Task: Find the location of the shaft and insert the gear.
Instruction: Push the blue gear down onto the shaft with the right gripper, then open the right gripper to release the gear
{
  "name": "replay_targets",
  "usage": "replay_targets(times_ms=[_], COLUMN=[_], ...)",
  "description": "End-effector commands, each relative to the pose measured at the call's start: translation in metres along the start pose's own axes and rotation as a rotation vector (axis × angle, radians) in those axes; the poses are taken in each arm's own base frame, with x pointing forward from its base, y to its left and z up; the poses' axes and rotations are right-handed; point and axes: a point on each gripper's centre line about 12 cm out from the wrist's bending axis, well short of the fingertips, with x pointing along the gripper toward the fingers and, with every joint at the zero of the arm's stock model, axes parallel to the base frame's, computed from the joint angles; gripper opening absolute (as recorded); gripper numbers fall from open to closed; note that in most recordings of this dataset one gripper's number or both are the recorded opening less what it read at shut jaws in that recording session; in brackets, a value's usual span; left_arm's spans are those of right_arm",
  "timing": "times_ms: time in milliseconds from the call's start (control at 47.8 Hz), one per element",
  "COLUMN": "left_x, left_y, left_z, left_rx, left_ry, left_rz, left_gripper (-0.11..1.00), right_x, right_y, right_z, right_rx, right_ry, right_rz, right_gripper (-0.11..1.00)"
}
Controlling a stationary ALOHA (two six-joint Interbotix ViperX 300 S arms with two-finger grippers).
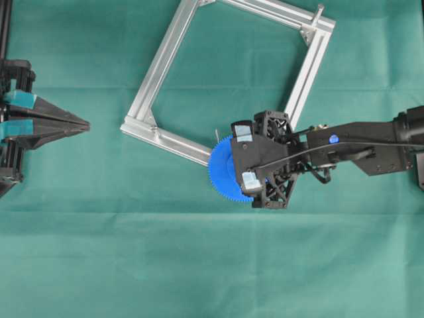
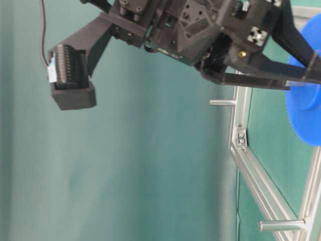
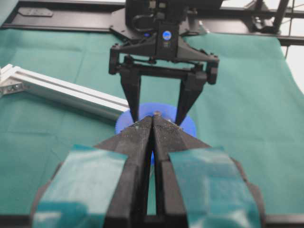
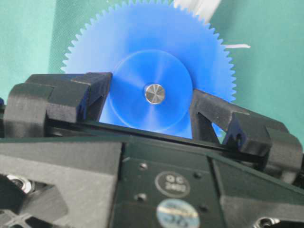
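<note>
The blue toothed gear (image 1: 220,171) lies flat by the near corner of the aluminium frame (image 1: 162,63). In the right wrist view the shaft (image 4: 155,93) shows as a silvery pin end filling the centre hole of the gear (image 4: 156,52). My right gripper (image 1: 240,158) hangs over the gear, its fingers (image 4: 92,88) pressed against both sides of the raised hub, so it is shut on the gear. My left gripper (image 1: 85,124) rests far to the left, shut and empty. From the left wrist view its joined tips (image 3: 153,124) point at the gear (image 3: 190,126).
The frame's thicker grey peg (image 1: 318,13) stands at its far right corner. A frame bar (image 3: 71,92) runs just left of the gear. In the table-level view two pegs (image 2: 223,102) jut from the frame beside the gear (image 2: 303,105). Green cloth covers the table.
</note>
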Motion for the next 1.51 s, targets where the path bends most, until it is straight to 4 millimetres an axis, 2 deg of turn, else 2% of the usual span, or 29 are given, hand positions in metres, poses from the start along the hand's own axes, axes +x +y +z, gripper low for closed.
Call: replay_targets(times_ms=[0,879,1067,1172,1235,1486], left_x=[0.002,0.001,0.002,0.001,0.001,0.001], left_y=[0.0,0.0,0.0,0.0,0.0,0.0], left_z=[0.007,0.008,0.008,0.009,0.008,0.009], left_rx=[-0.003,-0.006,-0.006,-0.006,-0.006,-0.006], left_ry=[-0.02,-0.023,-0.022,-0.025,-0.023,-0.025], left_rz=[0.001,-0.001,0.001,0.001,-0.001,0.001], left_gripper=[0.0,0.0,0.01,0.0,0.01,0.01], right_x=[-0.002,0.0,-0.008,-0.015,-0.021,-0.045], right_y=[0.006,0.006,0.007,0.007,0.007,0.006], right_z=[0.002,0.002,0.005,0.008,0.01,0.015], right_rx=[-0.013,-0.002,0.0,0.0,-0.001,-0.006], right_ry=[-0.015,-0.012,-0.028,-0.047,-0.062,-0.109], right_rz=[0.011,0.016,0.019,0.025,0.028,0.034], right_gripper=[0.68,0.68,0.69,0.87,0.92,0.9])
